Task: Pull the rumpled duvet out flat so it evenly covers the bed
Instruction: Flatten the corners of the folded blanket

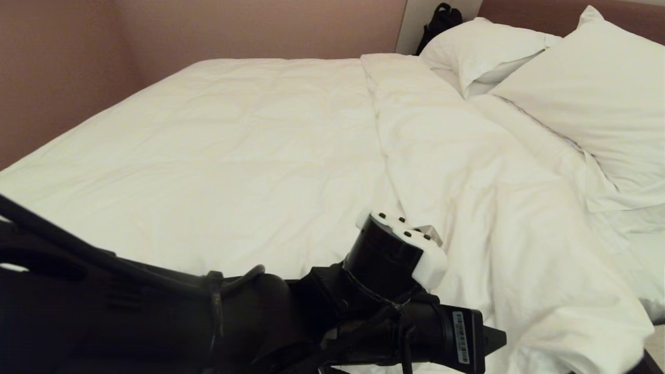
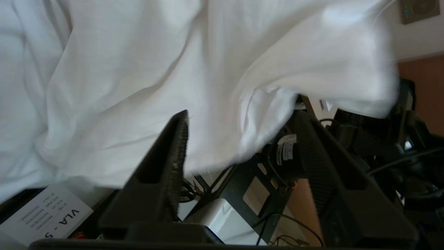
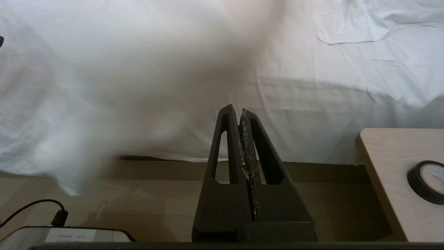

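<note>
Left end effector (image 2: 242,128): fingers spread wide with duvet (image 1: 249,150) cloth draped loose between them, nothing pinched. Looks to me like it's letting go at the near edge of the bed (image 1: 652,317).
Right end effector (image 3: 240,114): fingers pressed together, empty, parked low beside the bed near a wooden surface (image 3: 388,166). Idle.
Duvet spot: most of it lies smooth across the left part of the mattress, but a ridge runs down the middle and the right side is bunched, stopping short of the pillows (image 1: 587,98).
Near corner: blurry in the wrist views, so I can't say for sure how it hangs.
Doing it well: I'd grab the rumpled right part next, pinch a thick fold instead of one skin of cloth, and pull low and steady toward the pillows.
Watch out: yanking sideways would probably drag the flat half crooked.
</note>
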Robot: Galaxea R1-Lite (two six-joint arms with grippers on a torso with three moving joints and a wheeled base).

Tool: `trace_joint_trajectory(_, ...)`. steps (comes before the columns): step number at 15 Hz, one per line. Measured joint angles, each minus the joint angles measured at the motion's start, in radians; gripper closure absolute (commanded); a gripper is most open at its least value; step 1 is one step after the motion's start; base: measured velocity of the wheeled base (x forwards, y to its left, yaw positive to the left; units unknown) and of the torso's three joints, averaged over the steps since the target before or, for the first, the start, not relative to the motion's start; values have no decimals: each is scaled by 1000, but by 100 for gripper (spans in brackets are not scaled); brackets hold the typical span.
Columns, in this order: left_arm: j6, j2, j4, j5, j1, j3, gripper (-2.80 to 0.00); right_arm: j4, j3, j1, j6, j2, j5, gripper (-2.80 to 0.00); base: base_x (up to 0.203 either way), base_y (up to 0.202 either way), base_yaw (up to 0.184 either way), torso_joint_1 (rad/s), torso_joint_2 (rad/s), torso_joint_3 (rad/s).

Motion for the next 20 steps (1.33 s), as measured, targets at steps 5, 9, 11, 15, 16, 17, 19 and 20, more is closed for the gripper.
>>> trace_joint_trajectory(5, 22, -68, 7, 7, -14, 23, -280, 0, 0, 0, 0, 0, 0, 0, 0, 0, 0, 0, 0, 0)
trace_joint_trajectory(9, 51, -189, 13, 79, 7, 50, -280, 0, 0, 0, 0, 0, 0, 0, 0, 0, 0, 0, 0, 0)
trace_joint_trajectory(11, 95, -265, 23, 146, 23, 77, -280, 0, 0, 0, 0, 0, 0, 0, 0, 0, 0, 0, 0, 0)
trace_joint_trajectory(15, 174, -464, 70, 254, 90, 165, -280, 0, 0, 0, 0, 0, 0, 0, 0, 0, 0, 0, 0, 0)
trace_joint_trajectory(16, 191, -517, 86, 265, 118, 190, -280, 0, 0, 0, 0, 0, 0, 0, 0, 0, 0, 0, 0, 0)
trace_joint_trajectory(17, 203, -560, 113, 270, 143, 209, -280, 0, 0, 0, 1, 0, -1, 0, 0, 0, 0, 0, 0, 0)
trace_joint_trajectory(19, 223, -662, 192, 275, 204, 223, 0, 0, 0, 0, 1, 0, 0, 0, 0, 0, 0, 0, 0, 0)
trace_joint_trajectory(20, 238, -729, 242, 278, 244, 227, 0, 0, 0, 0, 0, 0, 0, 0, 0, 0, 0, 0, 0, 0)
